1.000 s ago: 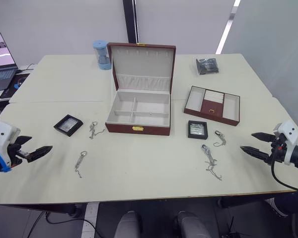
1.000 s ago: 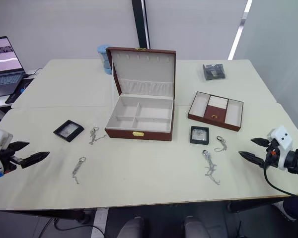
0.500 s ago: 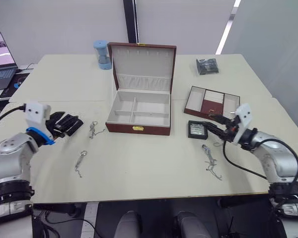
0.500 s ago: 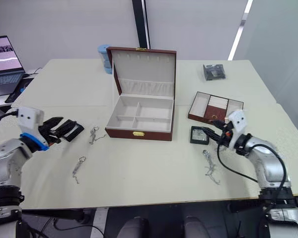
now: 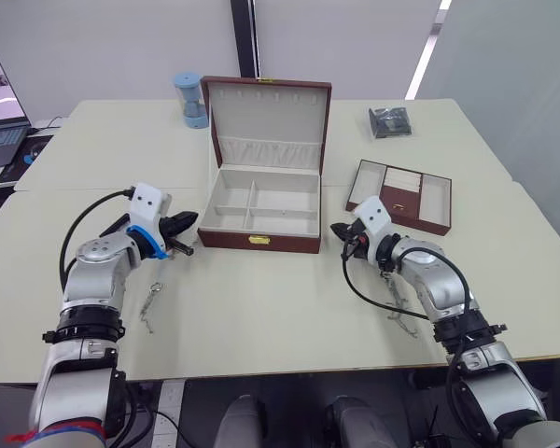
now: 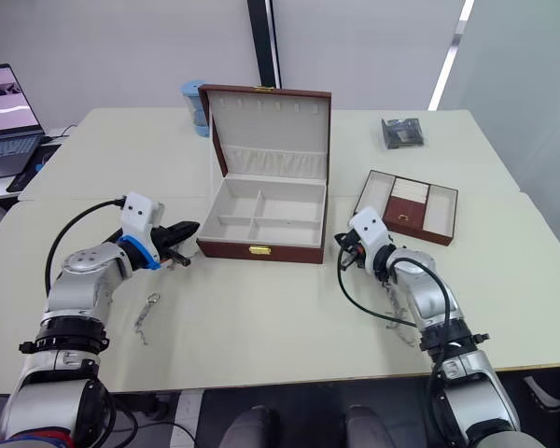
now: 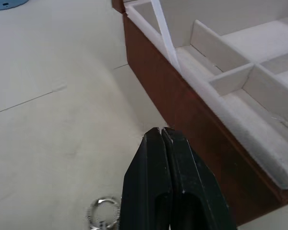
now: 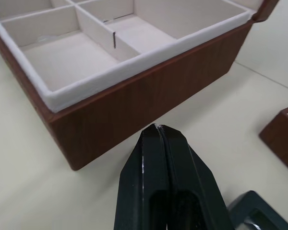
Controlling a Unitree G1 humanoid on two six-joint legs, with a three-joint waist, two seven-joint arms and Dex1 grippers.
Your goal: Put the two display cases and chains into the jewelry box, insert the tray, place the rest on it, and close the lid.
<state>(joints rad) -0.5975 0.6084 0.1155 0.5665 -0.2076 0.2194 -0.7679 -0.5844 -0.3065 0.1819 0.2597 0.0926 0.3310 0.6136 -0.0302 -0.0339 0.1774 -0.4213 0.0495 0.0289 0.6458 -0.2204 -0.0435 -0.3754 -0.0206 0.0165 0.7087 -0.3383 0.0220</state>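
Jewelry box (image 5: 259, 217) stands mid-table, lid (image 5: 271, 126) up, all four compartments empty. Both hands have swung inward within the last second: left hand (image 5: 184, 246) and right hand (image 5: 340, 231) now flank its front corners, fingers pressed shut, holding nothing. One tray (image 5: 399, 196) waits to the right; packing not yet begun.

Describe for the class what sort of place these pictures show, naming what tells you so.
Probably an office or lab workspace, not a shop: plain cream tables pushed together, an open laptop on a side desk, bare pale walls, and a jewelry box with loose chains laid out as a test.
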